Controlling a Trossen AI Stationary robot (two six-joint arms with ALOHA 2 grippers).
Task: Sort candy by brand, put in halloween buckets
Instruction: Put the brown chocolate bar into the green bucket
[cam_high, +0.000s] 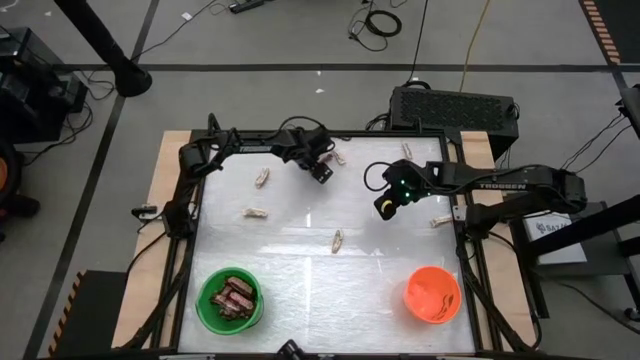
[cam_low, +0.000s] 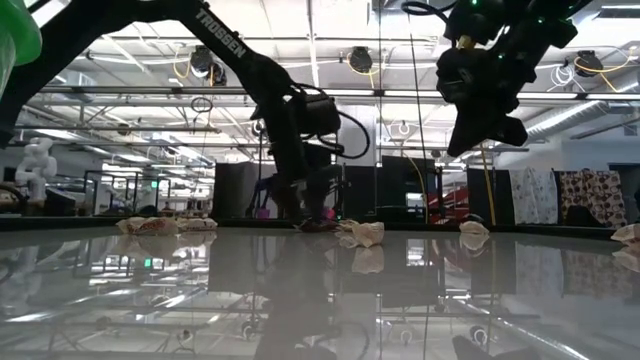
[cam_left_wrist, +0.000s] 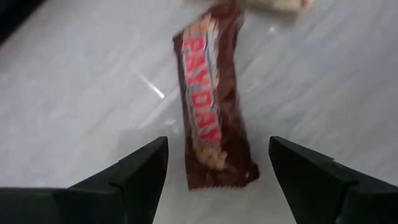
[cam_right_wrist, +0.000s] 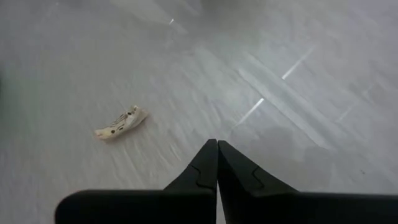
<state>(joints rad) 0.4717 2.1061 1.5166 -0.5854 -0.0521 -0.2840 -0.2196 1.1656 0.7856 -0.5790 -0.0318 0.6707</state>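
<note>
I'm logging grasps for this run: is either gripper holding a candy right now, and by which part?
Nothing is held. The left gripper stands open around a brown PayDay bar; the right gripper is shut, empty.

A white tabletop (cam_high: 300, 245) with a wooden border is sitting on a grey floor. A black perforated box (cam_high: 452, 106) is resting just beyond the table's far right corner. Cables (cam_high: 380, 20) are trailing across the far floor, and patterned cloths (cam_low: 560, 195) are hanging in the room behind.

Between my black fingers (cam_left_wrist: 140, 177) lies a reddish-brown bar (cam_left_wrist: 211, 106) lettered pink on cream. I see a green bucket (cam_high: 230, 300), an orange bucket (cam_high: 432, 295) and pale tan bars (cam_high: 257, 213).
</note>
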